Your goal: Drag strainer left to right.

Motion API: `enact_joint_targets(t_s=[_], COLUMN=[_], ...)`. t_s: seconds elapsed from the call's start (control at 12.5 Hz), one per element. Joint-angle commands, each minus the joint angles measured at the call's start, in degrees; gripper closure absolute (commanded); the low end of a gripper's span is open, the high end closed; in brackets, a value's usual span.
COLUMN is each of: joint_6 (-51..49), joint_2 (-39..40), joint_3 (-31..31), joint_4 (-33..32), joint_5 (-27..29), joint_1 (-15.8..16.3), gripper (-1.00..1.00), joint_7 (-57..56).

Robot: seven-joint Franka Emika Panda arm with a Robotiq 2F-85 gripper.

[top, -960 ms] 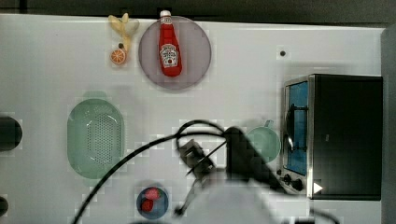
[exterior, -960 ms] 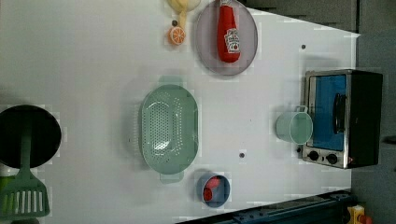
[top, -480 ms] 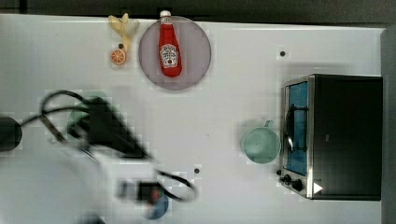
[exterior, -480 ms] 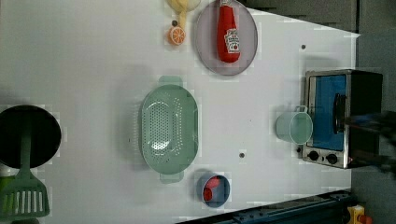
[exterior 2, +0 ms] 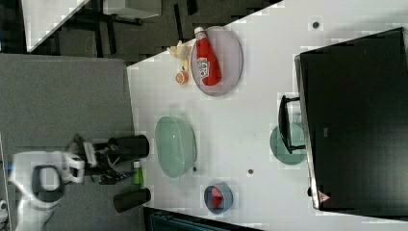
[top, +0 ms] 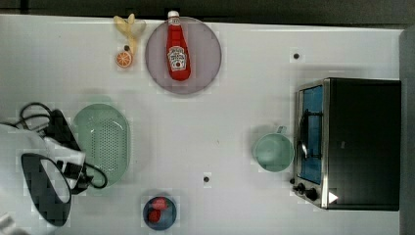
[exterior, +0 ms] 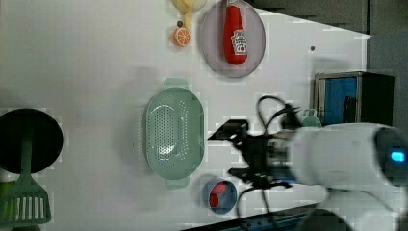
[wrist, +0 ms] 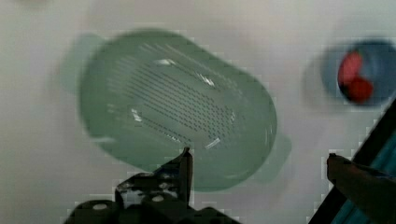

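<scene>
We are lining our wide-open hand [wrist: 259, 161] above the strainer [wrist: 177, 107], aiming to straddle one rim squarely before lowering.

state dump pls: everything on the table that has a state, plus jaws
strainer: upright, empty, flat on the table, not gripped.
gripper: jaws open, above the strainer's edge, holding nothing.
ketchup bottle: capped, lying on the grey-purple plate.
mint cup: upright, empty, by the toaster oven.
toaster oven: door shut.
blue bowl: upright, red pieces inside.
orange slice: cut face up.
</scene>
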State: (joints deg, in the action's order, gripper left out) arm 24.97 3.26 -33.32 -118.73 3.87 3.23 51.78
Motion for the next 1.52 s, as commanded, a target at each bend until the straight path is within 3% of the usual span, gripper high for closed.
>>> enact_joint_targets(t_s=[0.08,0.48,0.8,1.2,1.52], joint_6=[6.5,17.0,27.7,30.4,31.5], joint_2=[2.7,16.2,24.9,28.8,28.9], joint_3=[-1.3,-1.0,1.5,8.5,10.6], joint_4=[0.3,-0.9,-0.9,-1.0,-1.7], joint_5=[-1.8,-9.2,-10.2,-14.1,-14.5], joint_1=[-0.7,-0.1,0.8,5.0,5.8], gripper=[-1.00,-1.00,-1.00,-1.00,-1.00], joint_7=[21.1,29.6,29.6,29.6,29.5])
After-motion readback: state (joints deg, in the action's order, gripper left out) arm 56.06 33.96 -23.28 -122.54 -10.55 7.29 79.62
